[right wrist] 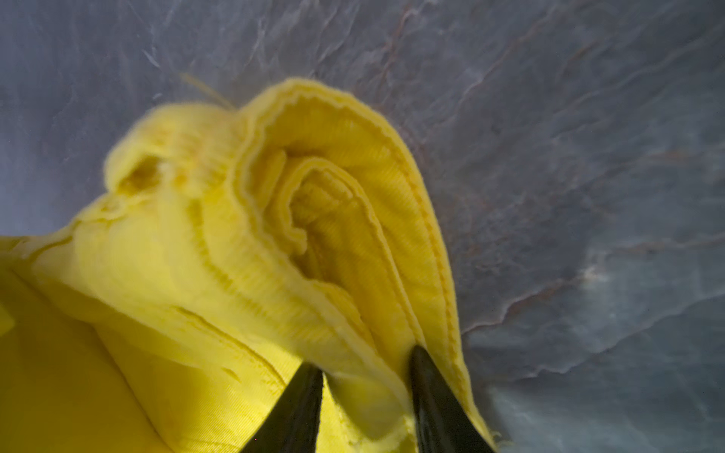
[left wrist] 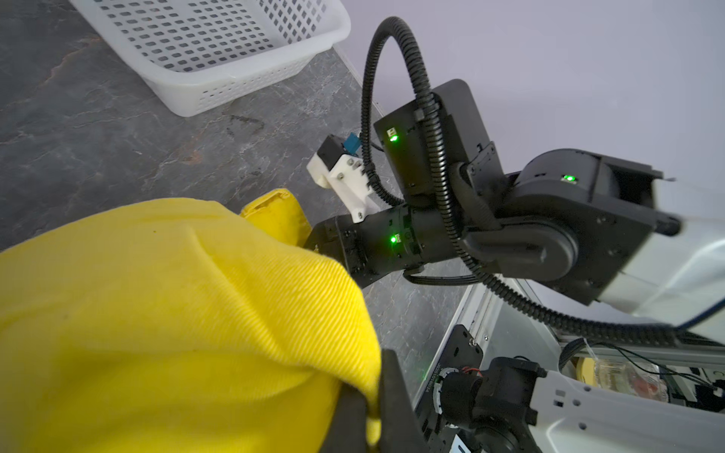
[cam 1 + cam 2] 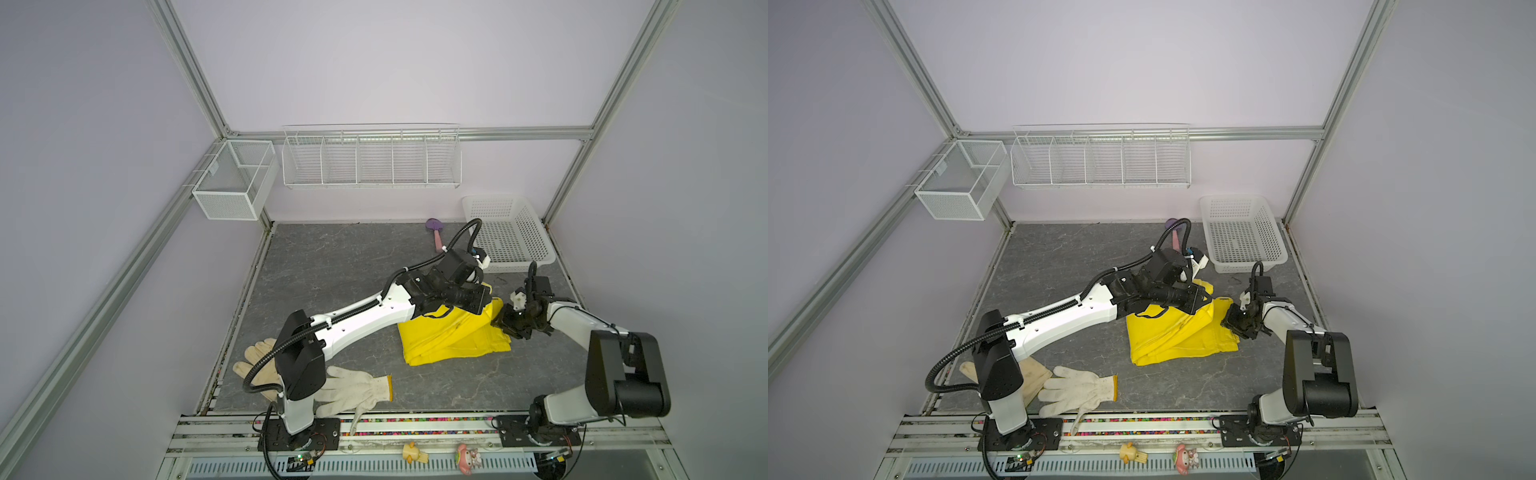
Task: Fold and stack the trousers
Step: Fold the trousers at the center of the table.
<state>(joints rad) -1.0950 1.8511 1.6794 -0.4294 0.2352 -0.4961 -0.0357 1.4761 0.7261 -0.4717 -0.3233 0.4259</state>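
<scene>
Well, you are partway through, by the look of it. The trousers [image 3: 453, 336] lie on the grey table [image 3: 332, 270] toward its right edge, about midway between the front and far edges, short of the white basket [image 3: 521, 266] in the far right corner. The lower part rests flat in several layers, so at least one fold looks done. The end nearer the basket is raised off the table and held up by the left arm.

Your left gripper [image 2: 368, 408] has its fingers [image 2: 392, 392] pressed tight on a thin edge of yellow cloth, which drapes from it in the left wrist view. Your right gripper [image 1: 365, 361] is low at the table, its fingers [image 1: 423, 372] partly open around a fold of the hem (the right wrist view shows at least three edges curled together there).

What seems left: carry the raised end over and lay it on the flat part, let go, and square the bundle. As for stacking, I see no other folded garment to set it on. The knitted glove [image 3: 357, 388] and the cream glove [image 3: 257, 361] lie near the front left corner, well apart from the trousers.
</scene>
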